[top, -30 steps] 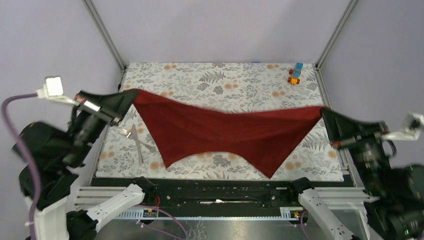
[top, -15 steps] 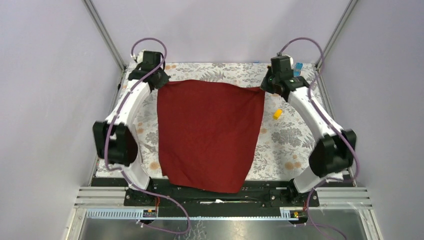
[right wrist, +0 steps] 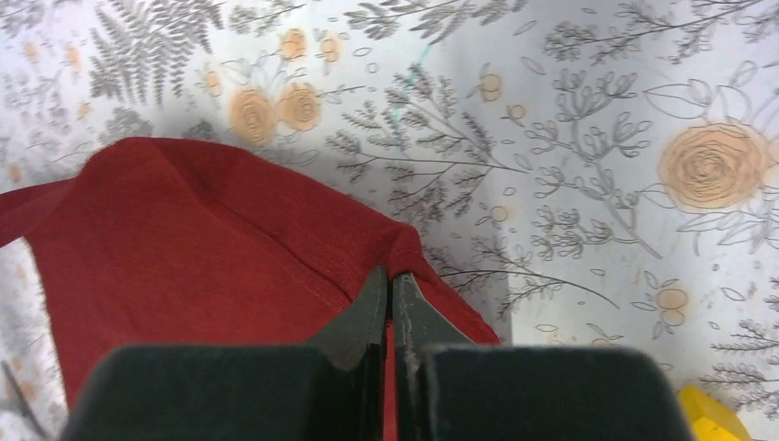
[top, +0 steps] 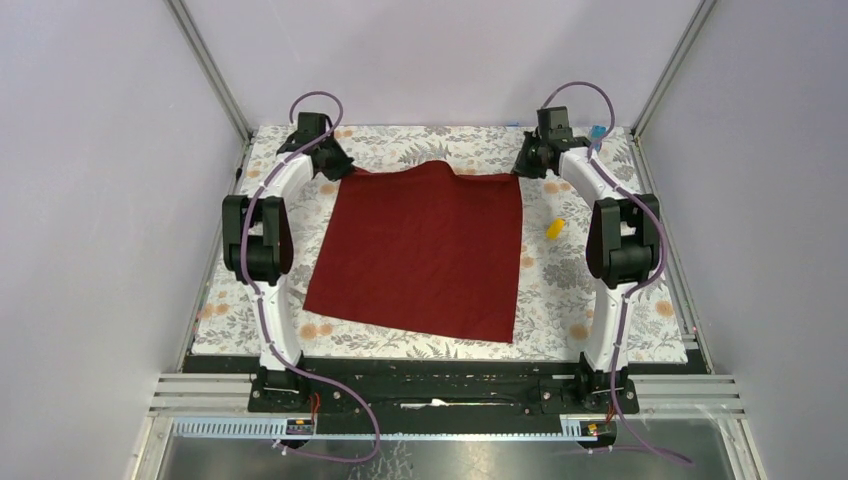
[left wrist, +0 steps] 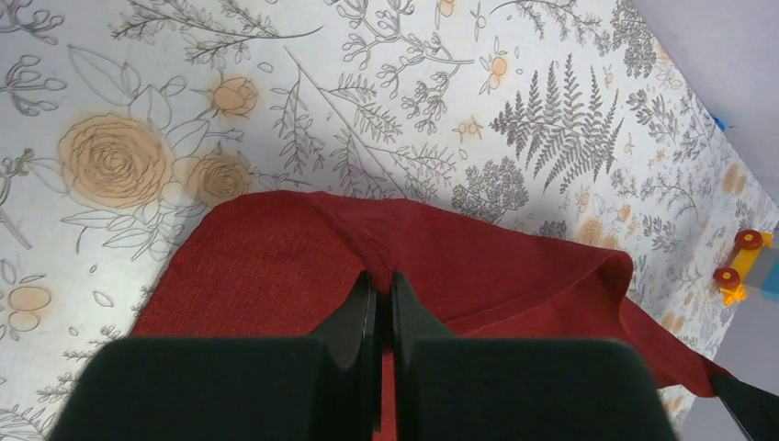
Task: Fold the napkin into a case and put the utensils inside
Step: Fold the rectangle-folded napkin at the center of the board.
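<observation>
The dark red napkin (top: 420, 255) lies spread open and nearly flat on the floral table cover, with its far edge slightly raised and rippled. My left gripper (top: 347, 170) is shut on the napkin's far left corner (left wrist: 276, 266), low over the table. My right gripper (top: 520, 170) is shut on the far right corner (right wrist: 230, 248). In both wrist views the jaws pinch a small ridge of the cloth. The left gripper (left wrist: 381, 276) and right gripper (right wrist: 391, 274) each show cloth between the tips. Part of the fork or knife shows at the lower left edge of the right wrist view. No folded case shows.
A yellow toy block (top: 554, 228) lies right of the napkin and shows in the right wrist view (right wrist: 712, 413). A blue and orange toy (left wrist: 746, 262) stands at the far right corner. Both arms arch along the table's left and right sides. Frame posts stand at the back corners.
Both grippers have moved farther back and down with the corners. The napkin, which hung from them and draped over the near edge, now lies spread on the table, farther back.
</observation>
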Available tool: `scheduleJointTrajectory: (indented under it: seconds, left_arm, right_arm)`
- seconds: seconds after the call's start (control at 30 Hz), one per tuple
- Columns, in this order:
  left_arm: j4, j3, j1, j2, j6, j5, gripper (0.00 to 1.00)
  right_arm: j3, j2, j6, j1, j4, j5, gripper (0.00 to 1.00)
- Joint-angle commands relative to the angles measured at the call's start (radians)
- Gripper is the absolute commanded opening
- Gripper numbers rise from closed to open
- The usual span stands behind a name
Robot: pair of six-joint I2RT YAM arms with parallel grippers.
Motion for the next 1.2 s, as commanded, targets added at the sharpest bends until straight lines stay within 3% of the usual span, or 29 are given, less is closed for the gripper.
scheduleJointTrajectory:
  seconds: [0.0, 0.13, 0.3, 0.53, 0.77, 1.17]
  left_arm:
    - [0.025, -0.102, 0.036, -0.127, 0.015, 0.052, 0.0]
    - [-0.112, -0.276, 0.091, -0.257, 0.021, -0.022, 0.0]
    - [-0.281, -0.418, 0.131, -0.355, 0.153, -0.125, 0.0]
    - [-0.355, -0.679, 0.137, -0.541, 0.114, -0.286, 0.0]
    - [-0.388, -0.823, 0.139, -0.649, 0.02, -0.323, 0.0]
    - [-0.452, -0.872, 0.138, -0.739, -0.075, -0.306, 0.0]
  right_arm:
    - [0.004, -0.07, -0.005, 0.005, -0.056, -0.111, 0.0]
    - [-0.283, -0.27, 0.047, 0.03, -0.045, -0.177, 0.0]
    - [-0.614, -0.53, 0.058, 0.112, -0.037, -0.177, 0.0]
    - [-0.91, -0.786, 0.126, 0.162, -0.037, -0.226, 0.0]
    - [-1.048, -0.87, 0.169, 0.199, -0.021, -0.245, 0.0]
    - [-1.117, -0.941, 0.183, 0.218, -0.057, -0.225, 0.0]
